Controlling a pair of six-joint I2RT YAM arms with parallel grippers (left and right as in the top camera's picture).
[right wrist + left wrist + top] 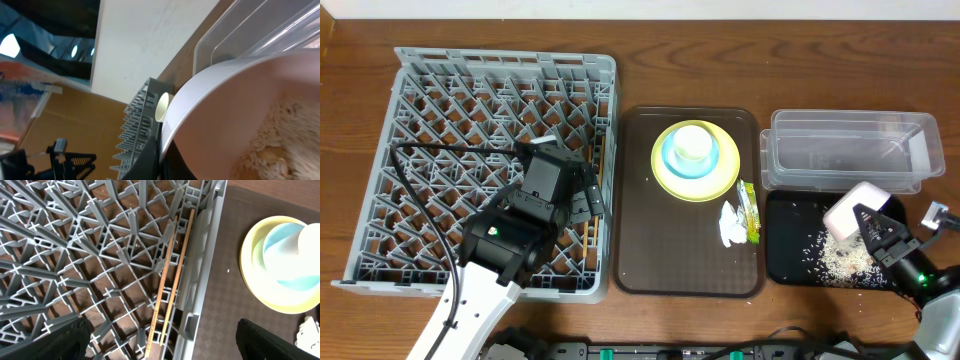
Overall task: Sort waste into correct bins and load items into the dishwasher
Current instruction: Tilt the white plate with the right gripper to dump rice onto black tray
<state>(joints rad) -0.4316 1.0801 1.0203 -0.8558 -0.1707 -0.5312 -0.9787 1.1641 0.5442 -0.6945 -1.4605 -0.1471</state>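
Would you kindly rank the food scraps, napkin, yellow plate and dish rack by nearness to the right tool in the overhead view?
1. Food scraps, in the black tray beside the right tool.
2. Napkin, left, on the brown tray.
3. Yellow plate, farther left.
4. Dish rack, far left.

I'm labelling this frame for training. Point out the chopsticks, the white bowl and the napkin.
chopsticks point(160, 295): left wrist view, mid-shaft of one stick.
white bowl point(848, 205): overhead view, its tilted wall.
napkin point(730, 226): overhead view, its crumpled middle.
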